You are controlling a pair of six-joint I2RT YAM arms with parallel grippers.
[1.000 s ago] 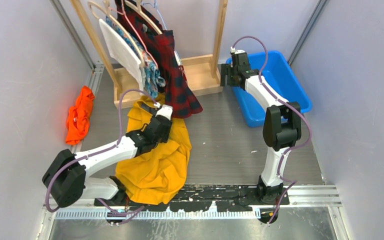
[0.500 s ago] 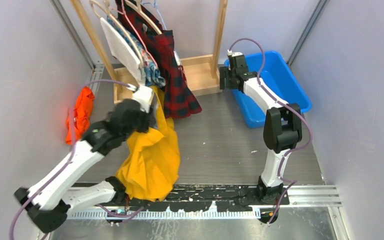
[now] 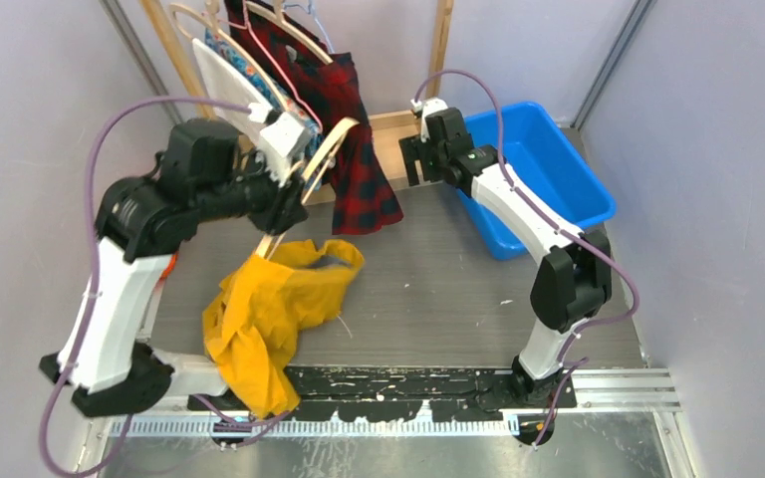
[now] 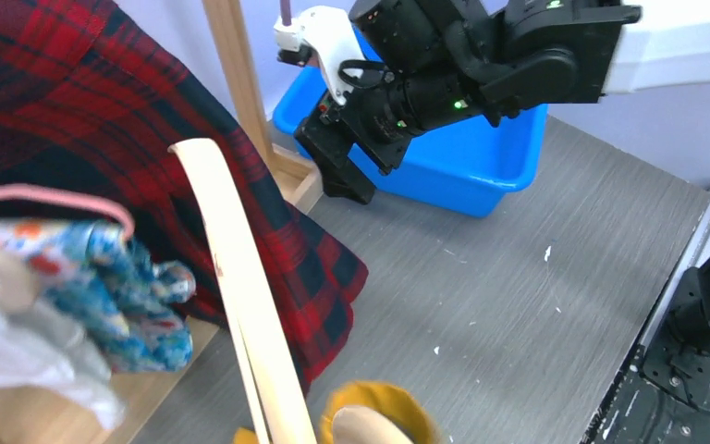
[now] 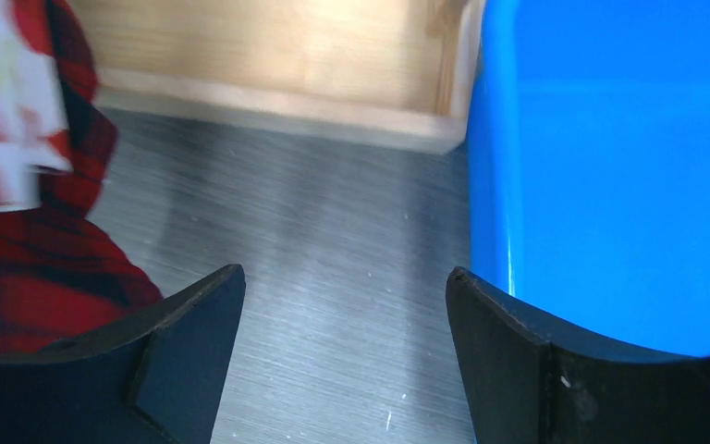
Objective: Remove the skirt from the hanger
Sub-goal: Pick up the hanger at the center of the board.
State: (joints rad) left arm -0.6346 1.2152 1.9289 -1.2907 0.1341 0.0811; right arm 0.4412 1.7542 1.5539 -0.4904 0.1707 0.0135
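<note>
The yellow skirt (image 3: 259, 309) hangs from the low end of a wooden hanger (image 3: 324, 159) and slumps in a heap on the table. My left gripper (image 3: 297, 187) is raised high by the rack and is shut on the hanger, which tilts steeply. In the left wrist view the hanger (image 4: 240, 287) crosses the frame, with a bit of the skirt (image 4: 397, 402) at the bottom; my fingers are out of that view. My right gripper (image 3: 410, 164) is open and empty over the table (image 5: 344, 314), between the red plaid garment (image 5: 28, 277) and the blue bin (image 5: 610, 185).
A wooden rack (image 3: 398, 129) at the back holds the red plaid garment (image 3: 354, 149), a blue floral one and a white one on other hangers. The blue bin (image 3: 548, 169) stands at the back right. An orange cloth (image 3: 166, 267) peeks out behind the left arm.
My left arm has swung up and back towards the rack, lifting the hanger; the skirt has slid down to its low end. My right gripper has moved left towards the plaid garment.
</note>
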